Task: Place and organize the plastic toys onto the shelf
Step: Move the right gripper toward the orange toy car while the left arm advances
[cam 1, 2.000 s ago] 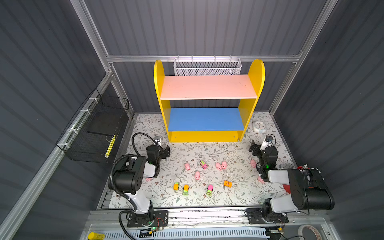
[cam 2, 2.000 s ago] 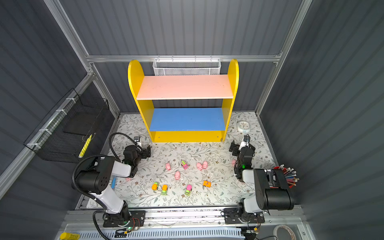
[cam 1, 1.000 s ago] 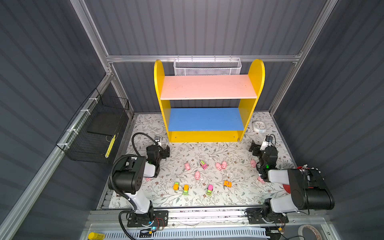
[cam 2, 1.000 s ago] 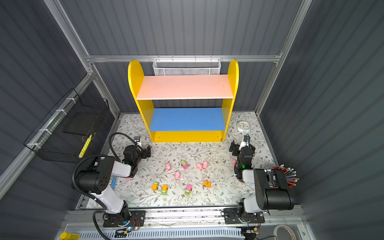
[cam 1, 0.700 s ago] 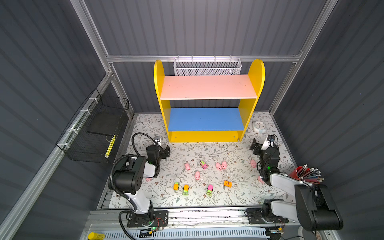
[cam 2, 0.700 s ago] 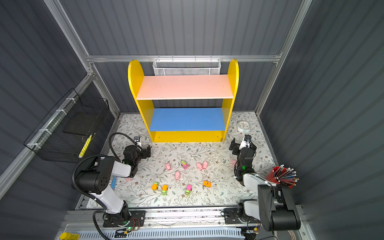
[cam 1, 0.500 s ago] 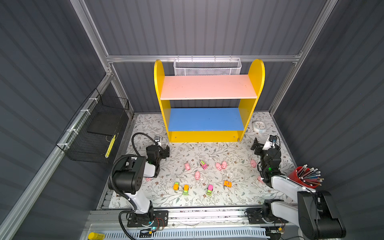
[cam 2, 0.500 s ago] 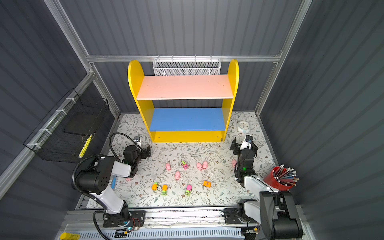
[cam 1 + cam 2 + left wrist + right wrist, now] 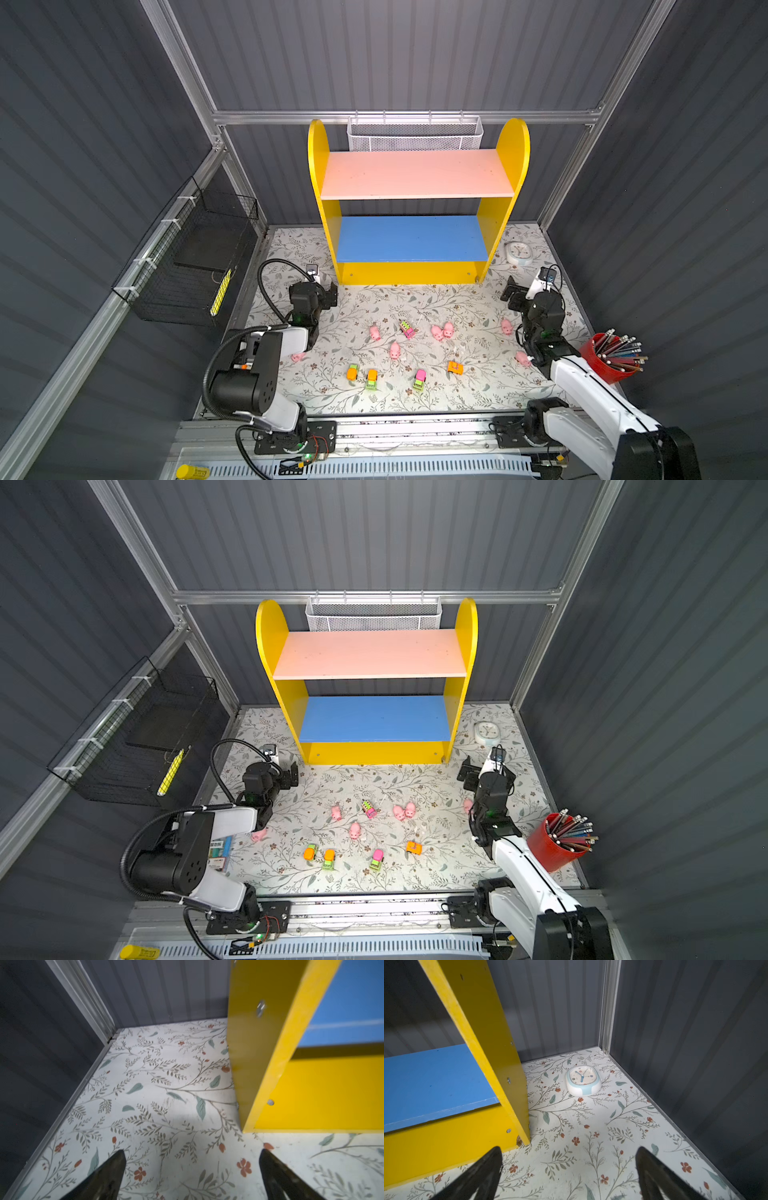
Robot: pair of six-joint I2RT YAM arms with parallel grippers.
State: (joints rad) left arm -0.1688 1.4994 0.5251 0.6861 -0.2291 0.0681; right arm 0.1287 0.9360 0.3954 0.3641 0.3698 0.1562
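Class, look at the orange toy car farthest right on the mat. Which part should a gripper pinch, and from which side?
I would pinch the orange car across its two long flanks, descending from above. It sits low on the mat with clear space around it, skewed, so turn the jaws to match. The open right gripper looks nearer.

Dark grey ribbed metal wall panels close the cell on three sides, joined by pale aluminium frame posts. The floor is a white sheet printed with green leaves and red flowers, brightly lit. A black wire basket hangs on the left wall. A white perforated-metal basket hangs from the back crossbar.
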